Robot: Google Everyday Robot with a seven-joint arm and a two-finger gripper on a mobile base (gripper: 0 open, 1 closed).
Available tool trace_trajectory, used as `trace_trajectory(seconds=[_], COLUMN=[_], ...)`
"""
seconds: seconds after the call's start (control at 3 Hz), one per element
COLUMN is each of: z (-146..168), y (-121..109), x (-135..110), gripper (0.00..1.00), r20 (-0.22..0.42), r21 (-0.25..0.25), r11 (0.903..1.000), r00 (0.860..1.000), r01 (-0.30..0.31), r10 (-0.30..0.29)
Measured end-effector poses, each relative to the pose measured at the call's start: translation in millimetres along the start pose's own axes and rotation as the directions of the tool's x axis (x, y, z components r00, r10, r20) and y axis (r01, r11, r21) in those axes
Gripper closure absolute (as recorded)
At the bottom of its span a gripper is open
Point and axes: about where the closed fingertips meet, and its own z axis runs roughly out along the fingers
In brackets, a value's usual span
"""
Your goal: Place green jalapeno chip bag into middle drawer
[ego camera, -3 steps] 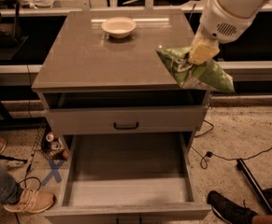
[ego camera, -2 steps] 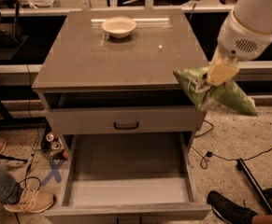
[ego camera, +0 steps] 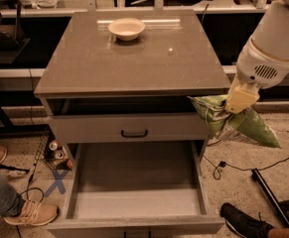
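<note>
Black shoe (ego camera: 243, 222): on the floor, below the gripper and nearest the camera.
Middle drawer (ego camera: 134, 202): pulled open, down and to the left of the gripper; bare grey floor.
Tan sneaker (ego camera: 32, 213): far left of the gripper, beside the open drawer, with a jeans leg above it.
Floor items: a blue tape cross (ego camera: 58, 181) and cans (ego camera: 54, 145) at the far left; a black cable (ego camera: 218, 170) lies below the gripper.
Upper drawer front (ego camera: 99, 130): closed, black handle, level with the gripper and to its left.
Gripper (ego camera: 236, 104): just past the cabinet's right front corner, cream fingers clamped on the bag's top edge.
Green jalapeno chip bag (ego camera: 248, 128): hangs from the gripper, outside the drawer. Its long axis slants from the cabinet corner down to the right.
Writing: the bag's print is too blurred to read.
Cabinet top (ego camera: 134, 66): up and to the left of the gripper.
White bowl (ego camera: 126, 28): on the cabinet top near its back edge, well apart from the gripper.
</note>
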Motion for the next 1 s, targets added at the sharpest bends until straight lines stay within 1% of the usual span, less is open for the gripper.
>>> trace_trajectory(seconds=[0.33,0.67,1.0], z=[13,65,140], y=[-1,7,27], x=[-1,-5,-13], gripper=[1.0,1.0,1.0], r20=[-0.007,0.007,0.025], r21=[-0.017,-0.092,-0.179], r11=[0.9998,0.9954,0.9816], r00=[1.0,1.0,0.997], r01=[-0.006,-0.024,-0.068], r10=[0.006,0.025,0.073])
